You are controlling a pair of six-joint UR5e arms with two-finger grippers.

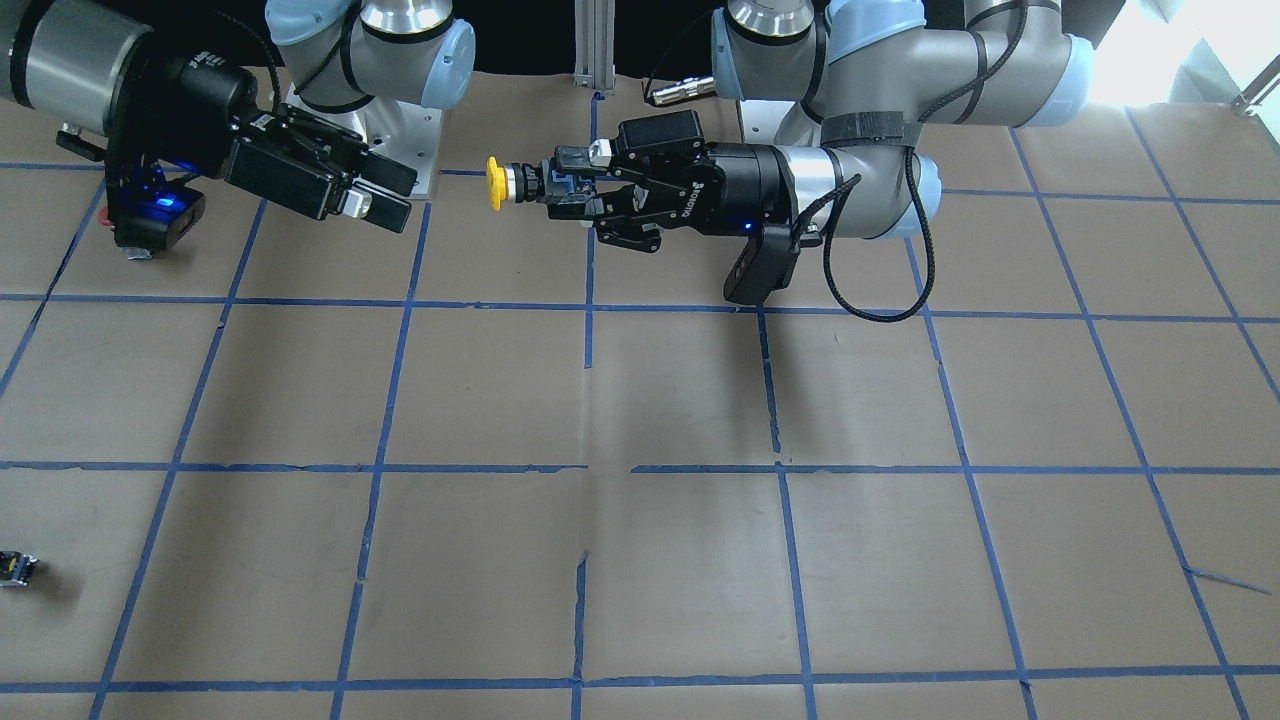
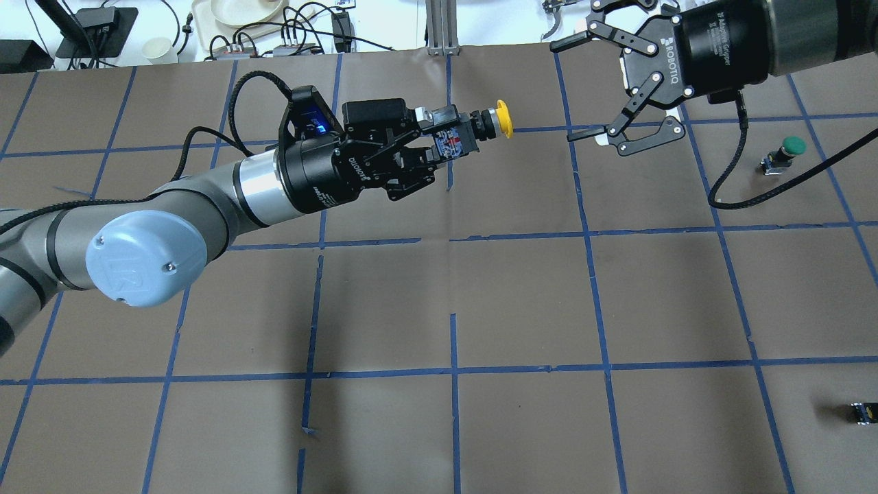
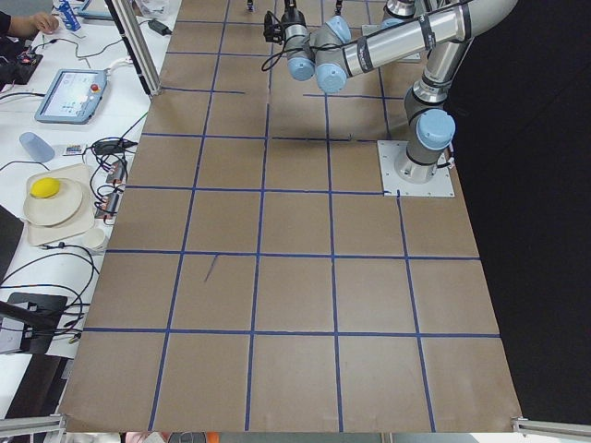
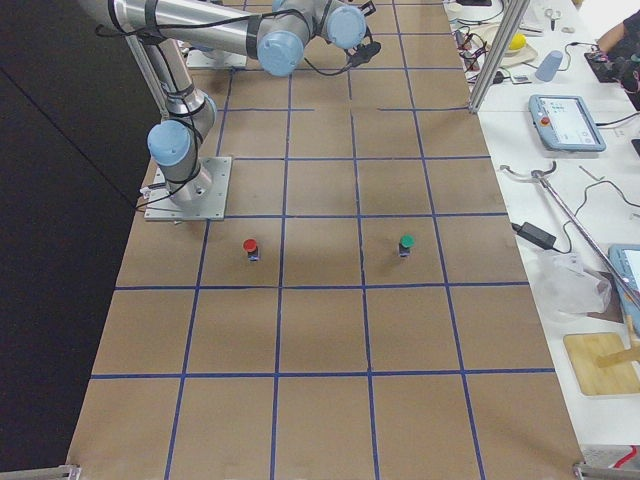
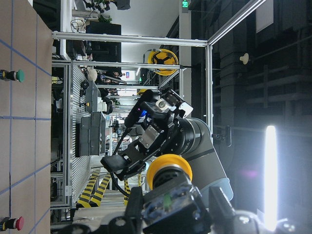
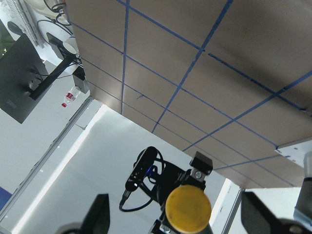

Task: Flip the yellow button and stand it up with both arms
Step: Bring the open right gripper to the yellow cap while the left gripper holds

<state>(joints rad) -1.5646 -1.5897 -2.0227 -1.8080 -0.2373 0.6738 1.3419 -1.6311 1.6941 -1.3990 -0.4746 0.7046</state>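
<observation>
The yellow button (image 2: 490, 123), a tiny push button with a round yellow mushroom cap on a black-and-grey switch body, is held in the air above the brown paper-covered table (image 2: 521, 302) with its blue tape grid, over the far middle of it. Seen from overhead, my silver-grey left arm (image 2: 206, 199) comes in from the left and reaches across. My left gripper (image 2: 451, 137) is clamped on the switch body, so the button lies level with its cap pointing away from that gripper, towards my other one. Right of the cap, apart from it, my right gripper (image 2: 569, 89) hangs in the air with its black fingers spread wide, and its opening faces the cap. In the right wrist view the yellow cap sits low in the middle, between those spread fingers and clear of both. Further right, a small green-capped button (image 2: 785, 154) stands on the table. Near the right edge and closer to my base lies a small capless black-grey part (image 2: 863, 412).
</observation>
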